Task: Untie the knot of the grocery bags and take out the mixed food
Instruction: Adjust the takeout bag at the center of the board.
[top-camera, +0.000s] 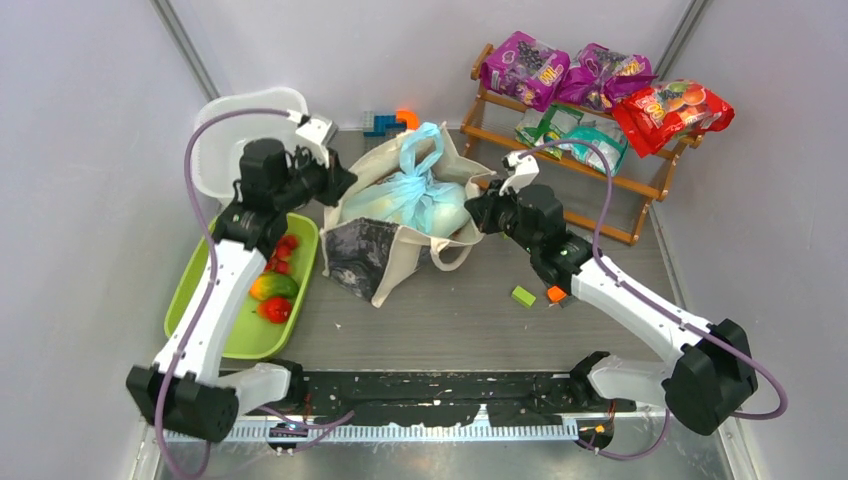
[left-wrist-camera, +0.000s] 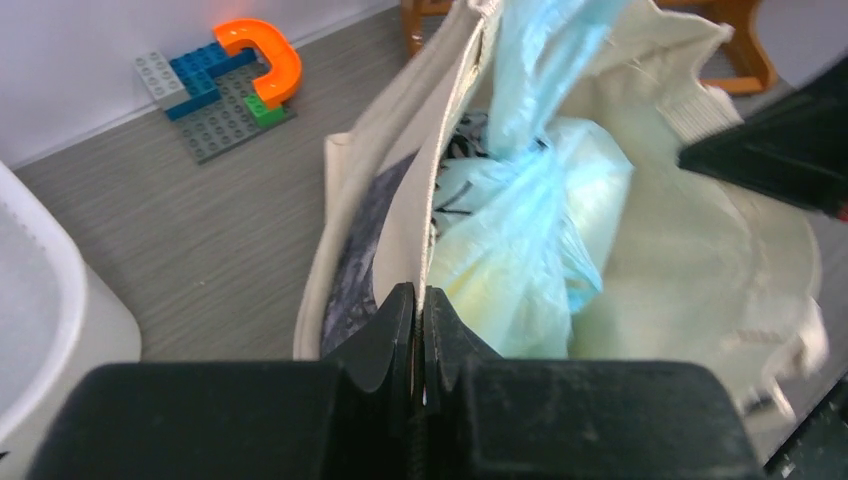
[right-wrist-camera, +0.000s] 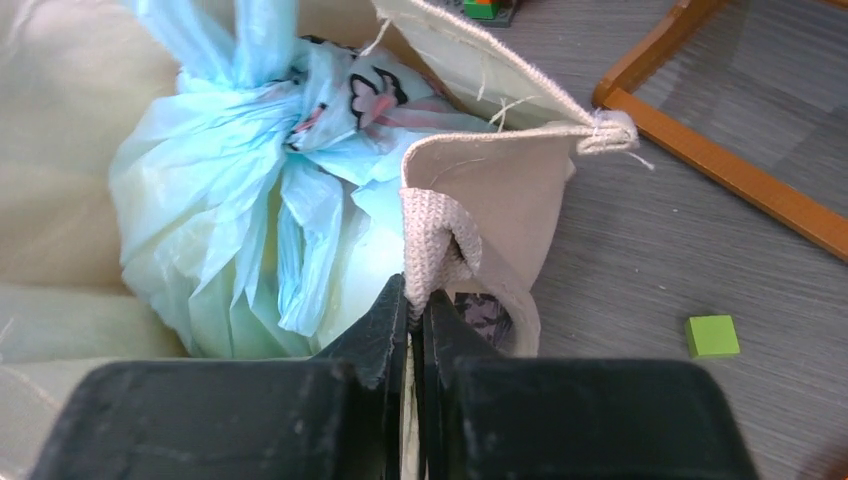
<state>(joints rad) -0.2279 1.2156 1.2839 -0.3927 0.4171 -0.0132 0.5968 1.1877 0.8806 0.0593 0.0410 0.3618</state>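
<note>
The cream canvas tote (top-camera: 375, 255) lies at the table's middle with its mouth held wide. Inside it sits the tied light-blue plastic bag (top-camera: 420, 200), its knot (top-camera: 417, 172) bunched with handles sticking up. My left gripper (top-camera: 340, 185) is shut on the tote's left rim (left-wrist-camera: 440, 180). My right gripper (top-camera: 478, 213) is shut on the tote's right rim and strap (right-wrist-camera: 432, 245). The blue bag (right-wrist-camera: 230, 220) and its knot (right-wrist-camera: 275, 120) show in the left part of the right wrist view; the bag also shows in the left wrist view (left-wrist-camera: 520, 230). Small red and green fruits (top-camera: 275, 285) lie in a green tray (top-camera: 195, 290).
A wooden rack (top-camera: 580, 150) at the back right holds purple packets (top-camera: 560, 72), teal-green packets (top-camera: 570, 130) and a red packet (top-camera: 670, 110). A white tub (top-camera: 225, 135) stands at the back left. Toy bricks (top-camera: 392, 122) lie behind the tote; green (top-camera: 523, 296) and orange (top-camera: 556, 293) blocks lie right of it.
</note>
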